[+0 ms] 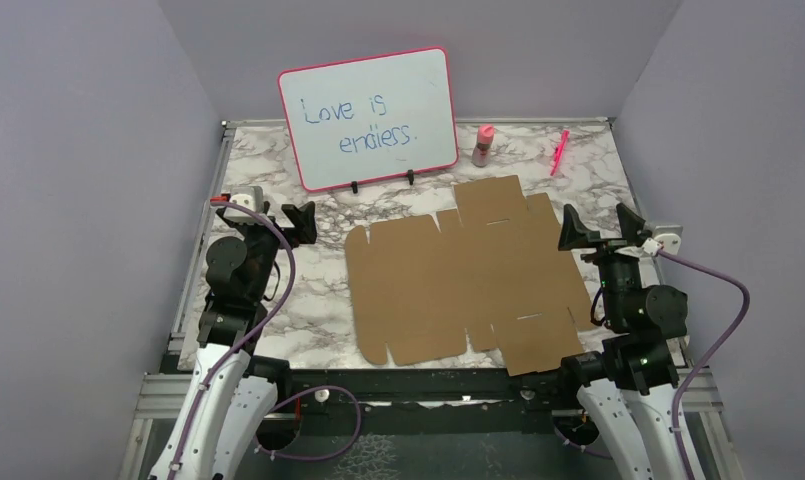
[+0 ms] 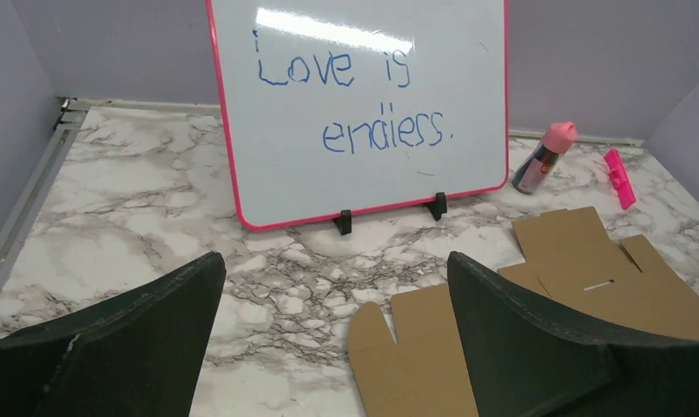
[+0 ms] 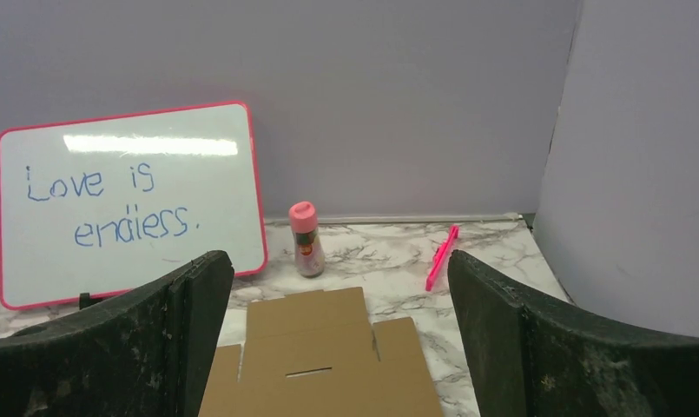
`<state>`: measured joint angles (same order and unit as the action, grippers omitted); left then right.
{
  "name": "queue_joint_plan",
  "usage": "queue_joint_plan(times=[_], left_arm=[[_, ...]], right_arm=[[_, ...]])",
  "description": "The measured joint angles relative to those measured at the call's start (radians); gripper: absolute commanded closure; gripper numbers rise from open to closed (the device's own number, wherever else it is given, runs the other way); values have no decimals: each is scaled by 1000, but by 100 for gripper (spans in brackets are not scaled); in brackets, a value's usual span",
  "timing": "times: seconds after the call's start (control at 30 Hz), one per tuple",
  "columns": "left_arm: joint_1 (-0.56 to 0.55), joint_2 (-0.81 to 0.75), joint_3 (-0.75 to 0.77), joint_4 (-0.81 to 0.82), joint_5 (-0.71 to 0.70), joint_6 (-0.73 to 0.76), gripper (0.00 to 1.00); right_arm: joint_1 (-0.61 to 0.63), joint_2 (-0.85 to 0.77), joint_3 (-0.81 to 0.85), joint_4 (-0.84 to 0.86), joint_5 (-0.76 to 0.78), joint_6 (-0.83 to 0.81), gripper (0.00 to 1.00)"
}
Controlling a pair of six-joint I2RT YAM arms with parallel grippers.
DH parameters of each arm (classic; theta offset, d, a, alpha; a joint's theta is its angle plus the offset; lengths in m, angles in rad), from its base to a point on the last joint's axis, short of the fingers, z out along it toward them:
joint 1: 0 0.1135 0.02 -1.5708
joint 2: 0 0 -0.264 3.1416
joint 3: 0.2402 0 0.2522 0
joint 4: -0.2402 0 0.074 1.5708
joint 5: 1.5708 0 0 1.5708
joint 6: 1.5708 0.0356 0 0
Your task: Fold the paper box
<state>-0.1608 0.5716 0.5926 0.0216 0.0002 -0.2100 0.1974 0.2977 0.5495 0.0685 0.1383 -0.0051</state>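
Observation:
The paper box (image 1: 468,280) is a flat brown die-cut cardboard sheet with flaps and slots, lying unfolded on the marble table between the arms. Its left flaps show in the left wrist view (image 2: 415,356) and its far tab with a slot in the right wrist view (image 3: 328,356). My left gripper (image 1: 283,215) is open and empty, held above the table left of the sheet. My right gripper (image 1: 603,225) is open and empty, above the sheet's right edge. Neither touches the cardboard.
A pink-framed whiteboard (image 1: 368,118) reading "Love is endless." stands at the back. A small pink-capped bottle (image 1: 484,146) and a pink marker (image 1: 559,152) lie behind the sheet to the right. Grey walls enclose the table on three sides.

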Motion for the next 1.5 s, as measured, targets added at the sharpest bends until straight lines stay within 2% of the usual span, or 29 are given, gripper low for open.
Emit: queue_joint_plan(times=[0.3,0.6,0.87,1.03,1.3,1.5], left_arm=[[17,39,0,7,48,1,1],[17,158,37,14,208,-2,1],[17,316,46,106,323,-138,1],[5,433,44,161,336,-211,1],[-146,640,107,258,266,-198,1],[-215,885,241,314,280,-130,1]], right_arm=[[0,12,-1,-3,24,0,0],[0,16,-1,-5,56,0,0],[0,16,-1,-11,59,24,0],[0,18,-1,-18,56,41,0],[10,53,-1,-45,22,58,0],[34,65,-1,-49,-2,57,0]])
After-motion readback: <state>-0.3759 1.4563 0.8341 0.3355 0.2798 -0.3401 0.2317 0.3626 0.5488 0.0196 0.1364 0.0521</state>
